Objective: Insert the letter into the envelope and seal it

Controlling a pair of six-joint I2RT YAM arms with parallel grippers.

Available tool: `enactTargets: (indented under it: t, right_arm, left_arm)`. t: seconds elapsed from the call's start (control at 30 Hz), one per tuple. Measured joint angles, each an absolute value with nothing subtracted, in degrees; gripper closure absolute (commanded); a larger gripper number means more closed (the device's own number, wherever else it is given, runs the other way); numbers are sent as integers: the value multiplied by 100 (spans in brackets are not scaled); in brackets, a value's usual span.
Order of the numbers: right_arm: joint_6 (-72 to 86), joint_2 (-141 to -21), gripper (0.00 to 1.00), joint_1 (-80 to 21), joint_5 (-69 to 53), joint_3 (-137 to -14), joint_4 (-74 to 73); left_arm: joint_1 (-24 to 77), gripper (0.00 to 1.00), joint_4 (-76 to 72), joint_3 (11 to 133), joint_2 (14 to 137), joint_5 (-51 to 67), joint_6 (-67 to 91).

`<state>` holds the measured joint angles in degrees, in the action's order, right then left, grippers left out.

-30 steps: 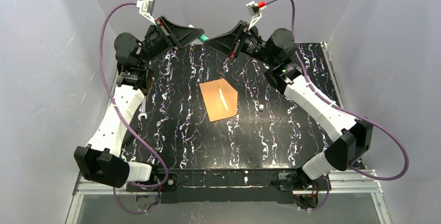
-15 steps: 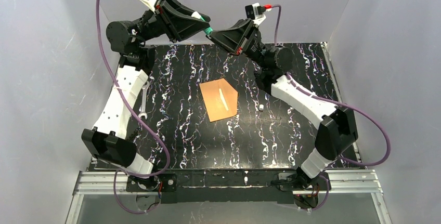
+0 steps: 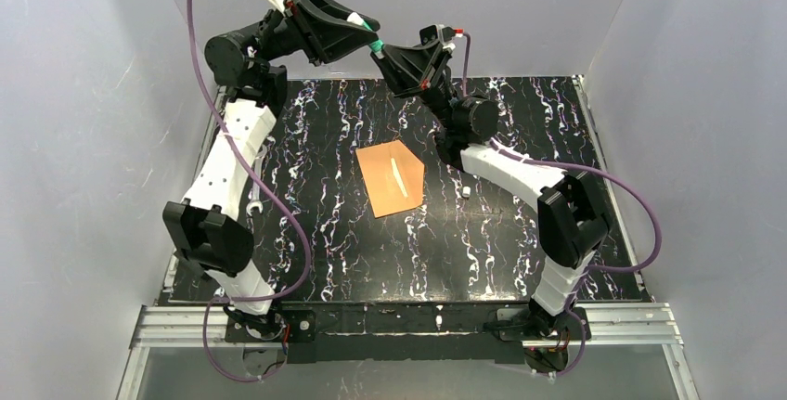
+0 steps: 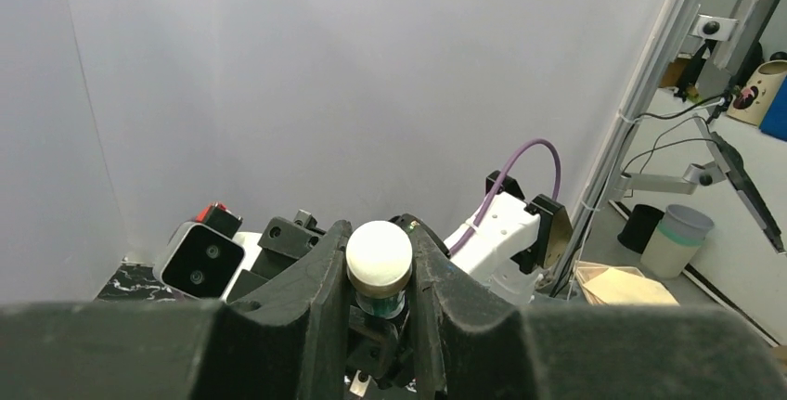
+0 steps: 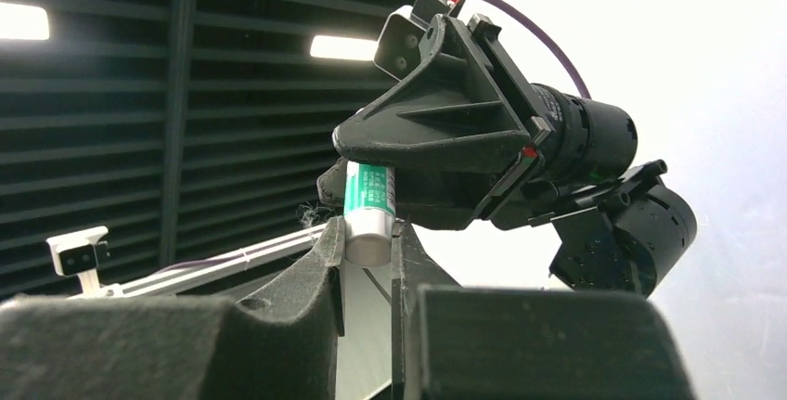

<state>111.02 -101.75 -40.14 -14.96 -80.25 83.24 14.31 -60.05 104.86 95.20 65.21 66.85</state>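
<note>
The envelope [image 3: 392, 182] lies flat at the middle of the counter [image 3: 316, 233], flap open and pale strip up, ready for glue. I see no letter lying apart, so I judge it is already inside. Above the far edge, my left pincer [image 4: 379, 281] grips one end of a glue stick [image 4: 379, 261]. My right pincer [image 5: 367, 253] clamps the opposite end, presumably to uncap it.

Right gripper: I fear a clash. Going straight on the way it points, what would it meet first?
The glue stick, already between the right gripper's jaws; just behind it, it seems, the left gripper holding it.
</note>
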Motion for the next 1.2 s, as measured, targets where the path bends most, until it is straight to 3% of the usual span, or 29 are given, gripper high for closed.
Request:
enactTargets:
  t: [0.1, 0.17, 0.23, 0.3, 0.63, 0.8, 0.97, 1.1, 1.2]
  right_arm:
    - [11168, -10184, 46, -4021, -1374, -8025, 8294]
    - [11157, -10151, 21, -4016, -1267, -7999, 8311]
    - [10912, -9970, 9, -3933, -1190, -7819, 8246]
    - [10278, -9553, 4, -3811, -1269, -7564, 7804]
    - [4431, -7701, 7, -4167, -1227, -8044, 3192]
    - [2331, -7806, 26, -4377, -1149, -8440, 1638]
    - [1125, -8252, 30, -4615, -1107, -8853, 545]
    - [762, -8372, 56, -4696, -1103, -8853, 189]
    - [729, -8374, 61, -4694, -1081, -8853, 134]
  left_arm:
    - [1437, 100, -5889, 10457, 9509, 6348, 6606]
    - [1439, 100, -5596, 10256, 9356, 6169, 6401]
    - [1417, 100, -5109, 9830, 9037, 5892, 6112]
    - [1404, 100, -4340, 9389, 8637, 5358, 5843]
    - [1393, 100, -1640, 8202, 7583, 3645, 7032]
    - [1393, 100, -532, 8108, 7579, 3385, 7242]
    - [1393, 100, 110, 8193, 7579, 3336, 7321]
    - [1393, 100, 180, 8193, 7581, 3361, 7513]
    - [1393, 100, 178, 8193, 7581, 3406, 7596]
